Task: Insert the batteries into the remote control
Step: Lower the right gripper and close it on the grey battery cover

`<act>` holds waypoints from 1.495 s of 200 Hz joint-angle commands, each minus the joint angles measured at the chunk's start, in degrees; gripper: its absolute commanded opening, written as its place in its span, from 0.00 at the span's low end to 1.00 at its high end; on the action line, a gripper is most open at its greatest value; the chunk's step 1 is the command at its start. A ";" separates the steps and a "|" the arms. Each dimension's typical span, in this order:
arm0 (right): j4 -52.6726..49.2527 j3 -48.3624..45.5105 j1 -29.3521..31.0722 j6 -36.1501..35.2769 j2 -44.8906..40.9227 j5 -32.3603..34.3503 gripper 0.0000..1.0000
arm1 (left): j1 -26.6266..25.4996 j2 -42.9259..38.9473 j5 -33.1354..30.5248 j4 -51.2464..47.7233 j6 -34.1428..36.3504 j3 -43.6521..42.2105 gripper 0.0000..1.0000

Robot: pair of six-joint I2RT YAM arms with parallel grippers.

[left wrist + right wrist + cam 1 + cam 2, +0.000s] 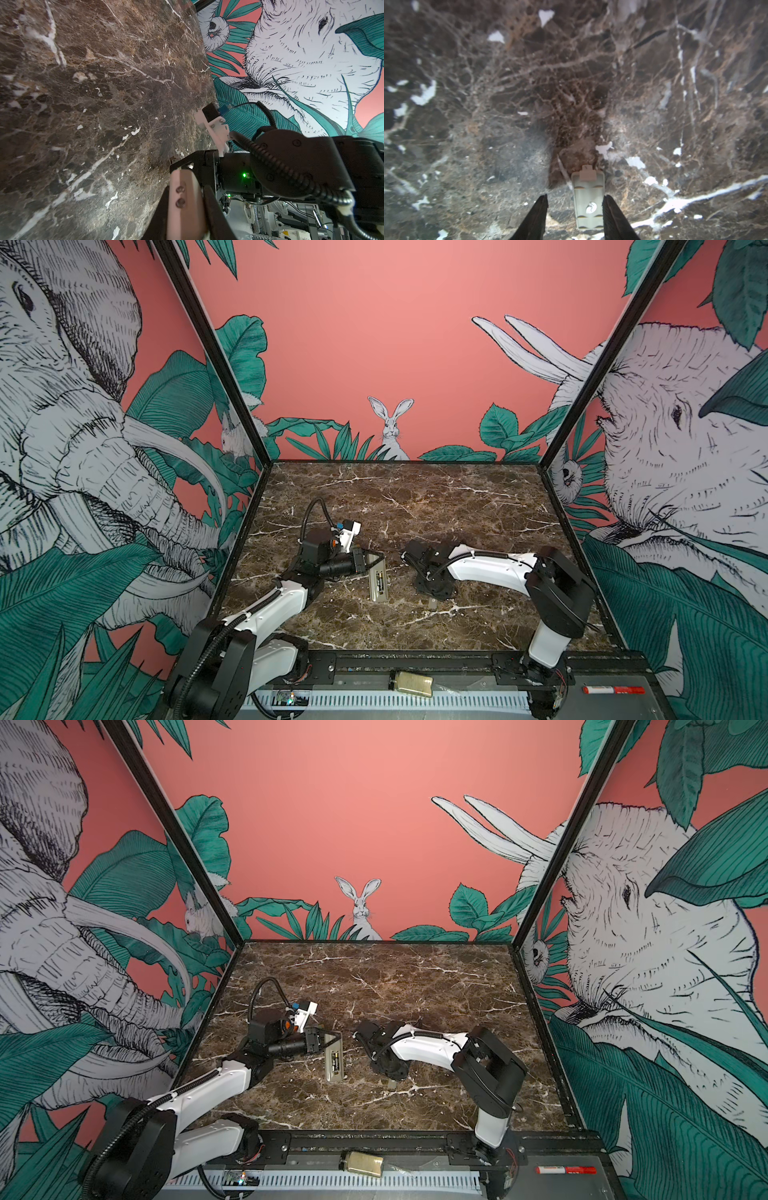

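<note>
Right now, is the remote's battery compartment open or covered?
Open. The remote control has its back up, batteries showing in its recess; the cover lies apart on the table, between the fingers of the right gripper.

The remote control (377, 583) is held by one end in the left gripper (380, 559); batteries (335, 1061) are seated in it. A cover (588, 199) is laid between the jaws of the right gripper (576, 197).

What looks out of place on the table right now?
The battery cover lies loose on the table, apart from the remote, between the right gripper's open jaws. The remote's recess is uncovered, batteries showing. Nothing looks spilled or broken.
</note>
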 commanded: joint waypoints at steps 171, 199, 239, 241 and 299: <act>-4.69 5.94 -0.22 -2.10 3.01 1.21 0.43 | 0.43 -0.24 1.43 2.96 -0.58 -0.72 0.00; -4.86 5.69 -0.14 -1.79 2.48 1.18 0.43 | 0.41 -0.09 1.52 3.53 -0.96 -0.90 0.00; -2.62 1.68 -0.14 1.02 1.00 0.46 0.43 | 0.38 -0.32 1.52 3.37 -0.87 -0.88 0.00; -2.57 1.59 -0.18 1.29 0.95 0.46 0.43 | 0.38 -0.36 1.56 3.37 -0.91 -0.91 0.00; -2.32 0.90 -0.16 1.03 1.94 -0.16 0.43 | 0.34 -0.15 1.56 3.47 -0.95 -0.91 0.00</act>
